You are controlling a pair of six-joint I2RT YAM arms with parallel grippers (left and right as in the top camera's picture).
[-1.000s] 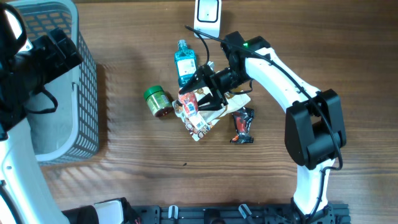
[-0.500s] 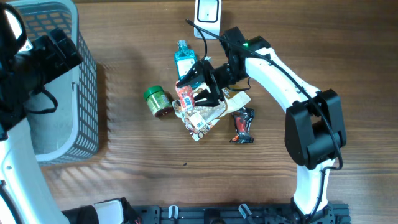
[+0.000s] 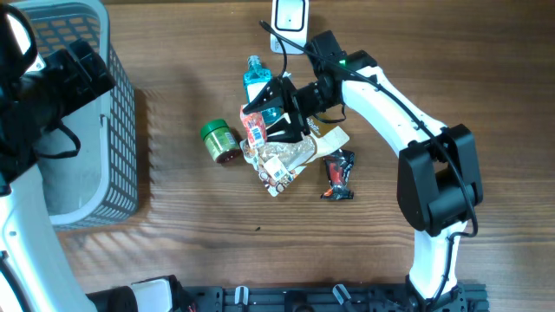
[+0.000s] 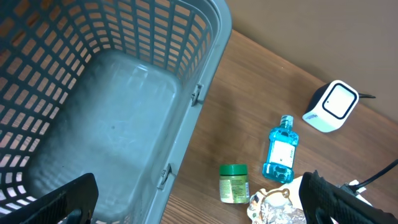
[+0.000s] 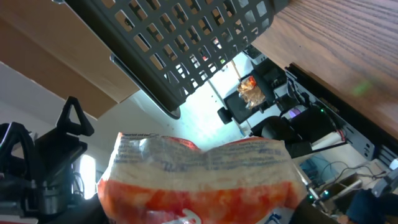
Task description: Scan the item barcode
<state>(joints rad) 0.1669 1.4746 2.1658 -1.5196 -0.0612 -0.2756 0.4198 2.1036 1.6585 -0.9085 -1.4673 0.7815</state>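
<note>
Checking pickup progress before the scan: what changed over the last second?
The right hand, gripping the orange snack packet, held it above the pile and carried it toward the scanner. Blue bottle, green jar, dark wrapper and basket stayed put.

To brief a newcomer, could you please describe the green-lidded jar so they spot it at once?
From the grey basket on the left, look right toward the heap of snack packets. The green-lidded jar lies just left of that heap, the only round, green item.
</note>
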